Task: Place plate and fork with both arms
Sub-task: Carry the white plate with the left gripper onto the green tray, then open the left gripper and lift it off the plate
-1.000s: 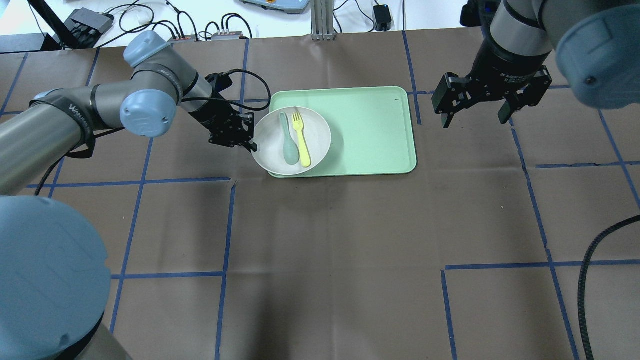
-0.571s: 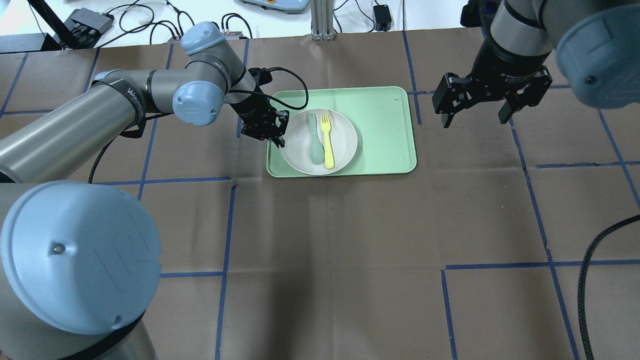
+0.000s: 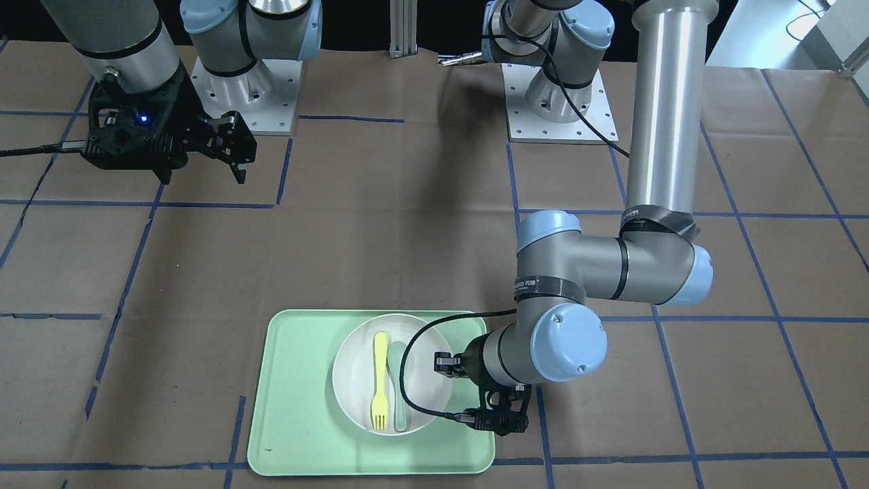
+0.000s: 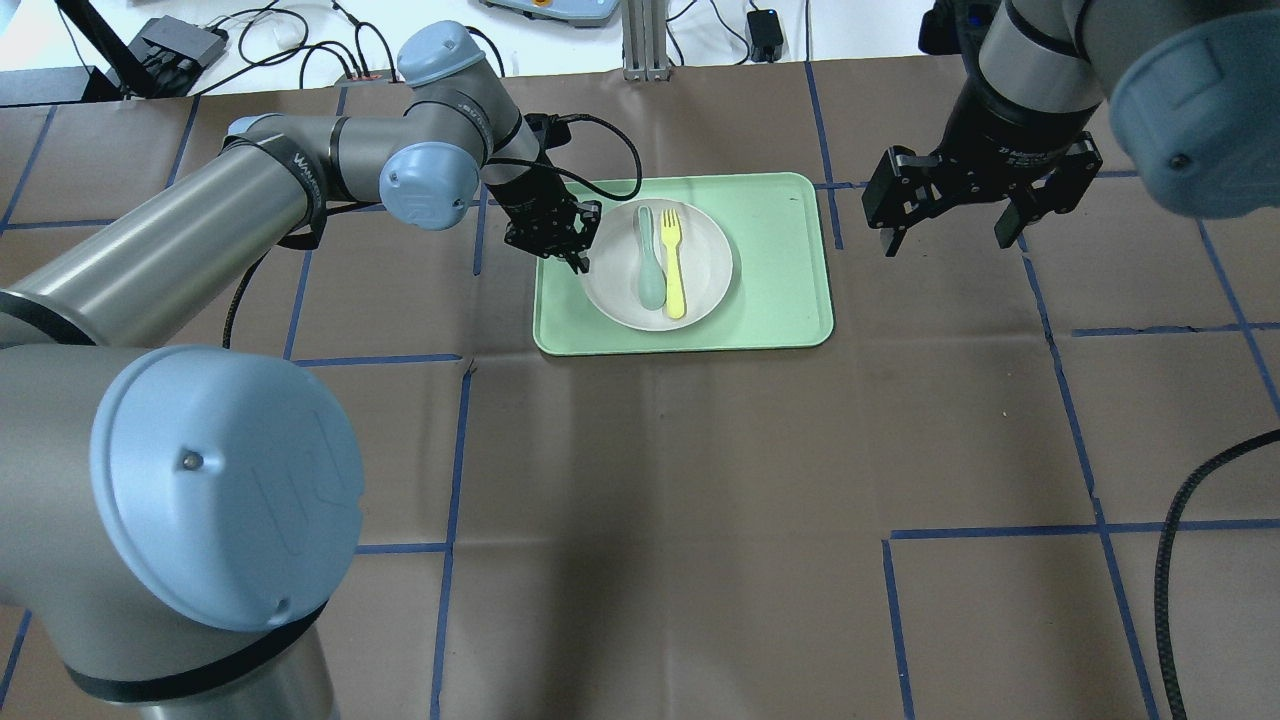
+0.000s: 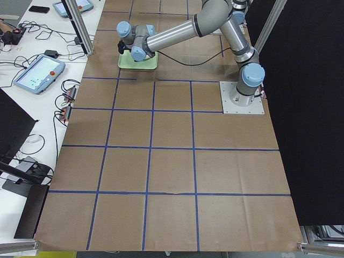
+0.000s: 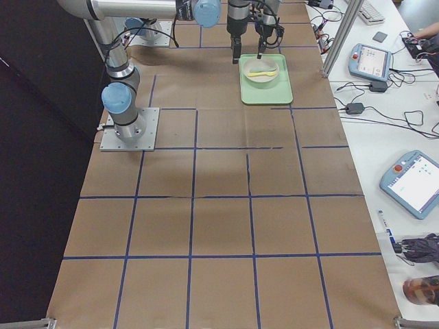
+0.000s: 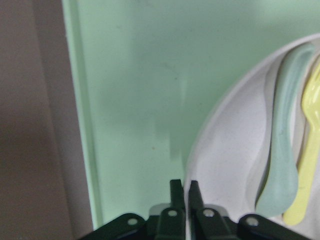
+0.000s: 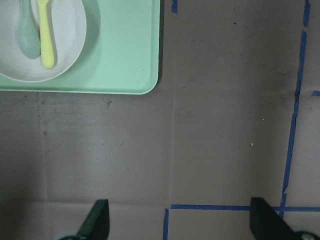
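Left gripper (image 4: 580, 262): closed on the plate's rim. In the left wrist view the rim edge is seen pinched between the two fingers (image 7: 175, 197).
Plate (image 4: 712, 262): held by the rim nearest the left gripper. The rest of it extends away from the fingers, over the tray. Whether it is resting on the tray or held just off it cannot be told.
Fork (image 4: 675, 265): laid lengthwise in the plate, just beside the spoon, on the side of the spoon away from the left gripper. Its tines are pointed away from the robot.
Spoon (image 4: 650, 265): laid in the plate between the left gripper and the fork, parallel to the fork.
Tray (image 4: 780, 260): located under the left gripper and the plate. One short edge is just behind the left gripper, and the right gripper is placed off the opposite short edge.
Right gripper (image 4: 945, 238): jaws spread wide, nothing held. It is hovering over bare counter (image 4: 650, 480) beside the tray, well apart from the plate and fork. A tray corner is seen ahead and to the left in its wrist view.
Left arm (image 4: 200, 225): stretched across the counter to the tray.
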